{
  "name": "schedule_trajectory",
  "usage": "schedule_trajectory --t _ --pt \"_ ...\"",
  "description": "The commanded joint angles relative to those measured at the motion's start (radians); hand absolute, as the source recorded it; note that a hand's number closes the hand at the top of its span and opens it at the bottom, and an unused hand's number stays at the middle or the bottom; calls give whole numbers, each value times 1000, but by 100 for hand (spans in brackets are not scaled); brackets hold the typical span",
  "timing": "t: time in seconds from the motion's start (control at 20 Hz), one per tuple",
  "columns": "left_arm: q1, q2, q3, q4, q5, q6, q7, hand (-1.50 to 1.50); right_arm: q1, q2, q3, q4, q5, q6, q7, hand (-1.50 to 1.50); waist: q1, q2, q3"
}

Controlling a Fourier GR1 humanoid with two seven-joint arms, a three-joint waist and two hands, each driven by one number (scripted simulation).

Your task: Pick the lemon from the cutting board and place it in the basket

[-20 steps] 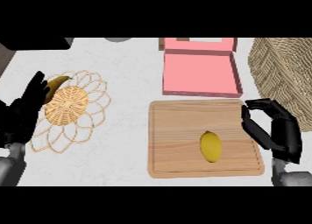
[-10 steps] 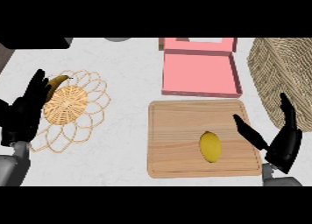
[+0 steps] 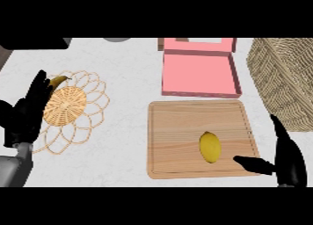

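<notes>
Lemon: lies on the cutting board, in its right-hand lower part, untouched by either hand; long axis runs roughly up and down the head view, that is, away from the robot and back toward it, with one tip toward the board's near edge. Right hand: low at the view's right, beside and partly over the board's near right corner; fingers straight and spread, thumb stretched leftward across the board with its tip just beside the lemon's near end; nothing held. The lemon lies to the left of this hand and slightly farther from the robot, so its long side faces the open span between thumb and fingers. Left hand: at the view's left edge, fingers straight and up, resting over the left rim of the flat woven mat; well apart from the lemon; nothing held. Nearer hand, by judgement: the right, by a wide margin. Basket: tall woven wall at the view's right, beyond the board and on the right hand's side. Pink box: just beyond the board's far edge, between the mat and the basket. Judgement: a short leftward shift would put the fingers across the lemon's short axis.
</notes>
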Motion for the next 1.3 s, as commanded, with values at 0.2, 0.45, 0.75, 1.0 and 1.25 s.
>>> schedule_trajectory --t 0.2,0.45,0.75,1.0,1.25 --pt "8 -4 11 8 5 -11 3 0 -17 -110 65 -460 -27 382 542 -150 1 -3 8" --pt "-35 -18 1 -38 -20 -8 71 0 -59 -67 53 -654 -16 461 751 -150 18 4 14" --pt "4 -26 47 -22 -32 -48 12 0 25 79 133 -626 181 358 669 -150 20 6 14" --pt "-23 -99 34 54 -82 -39 -17 0 14 161 113 -416 208 298 477 -150 22 8 15" --pt "-16 -73 95 -7 -76 -96 32 0 123 187 131 -426 263 245 353 -150 20 6 15"
